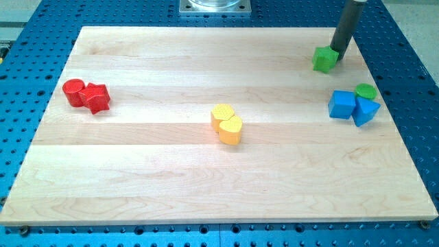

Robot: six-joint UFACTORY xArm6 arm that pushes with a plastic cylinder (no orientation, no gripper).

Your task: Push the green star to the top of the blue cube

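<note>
The green star (325, 59) lies near the view's top right of the wooden board. My tip (338, 52) rests right against the star's upper right side. The blue cube (341, 105) sits lower down at the view's right, below and slightly right of the star. A second blue block (365, 110) touches the cube's right side, and a green cylinder (366, 91) sits just above that block.
A red cylinder (73, 91) and a red block (97, 98) sit together at the view's left. Two yellow blocks (227, 123) sit together near the middle. The wooden board (171, 185) lies on a blue perforated table (411, 82).
</note>
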